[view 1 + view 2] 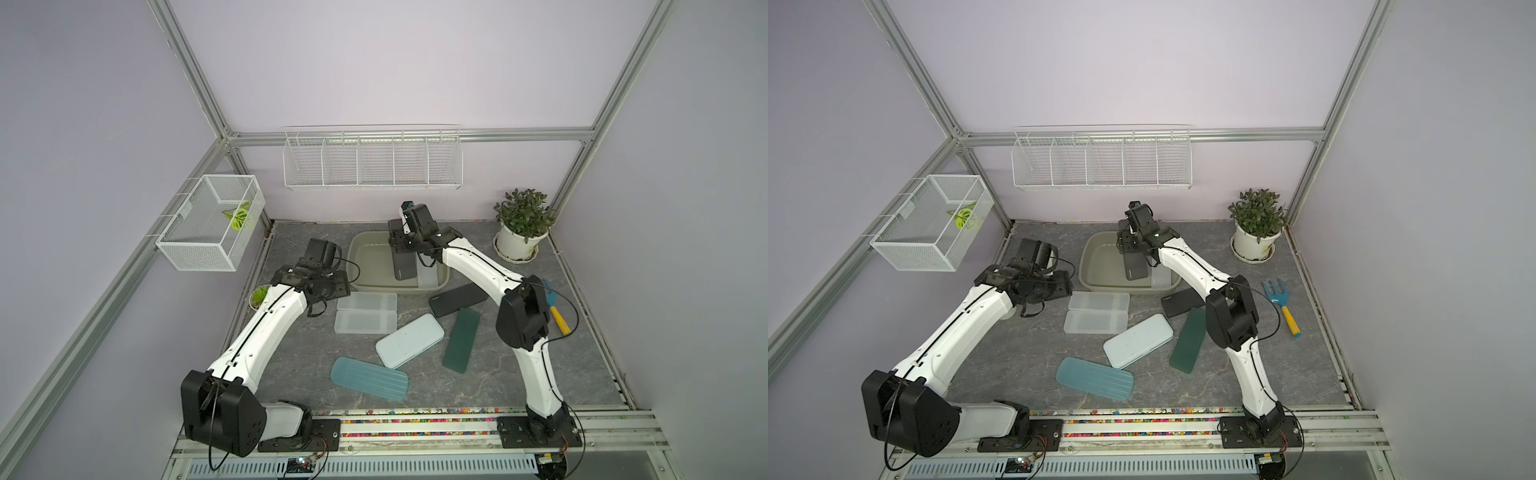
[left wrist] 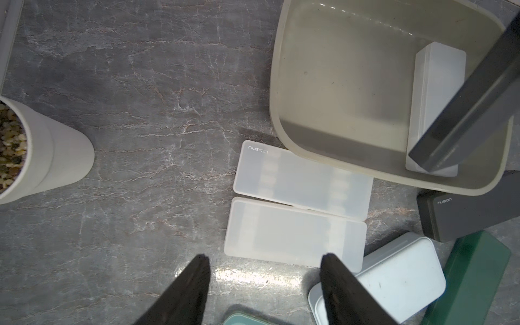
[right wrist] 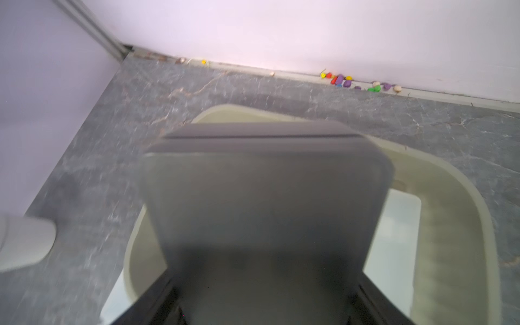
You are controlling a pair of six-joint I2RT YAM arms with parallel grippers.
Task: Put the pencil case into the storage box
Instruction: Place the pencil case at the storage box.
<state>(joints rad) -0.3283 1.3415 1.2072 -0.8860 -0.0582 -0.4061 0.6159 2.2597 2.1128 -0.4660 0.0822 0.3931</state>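
Note:
The olive-grey storage box stands at the back middle of the table. My right gripper is above it, shut on a dark grey pencil case. The case hangs tilted, its lower end inside the box over a white translucent case lying there. Whether they touch I cannot tell. My left gripper is open and holds nothing, left of the box, over bare table beside two frosted cases.
Loose cases lie in front of the box: two frosted, light blue, ribbed teal, dark green, dark grey. A potted plant, hand rake, small pot, mesh basket and wire rack surround them.

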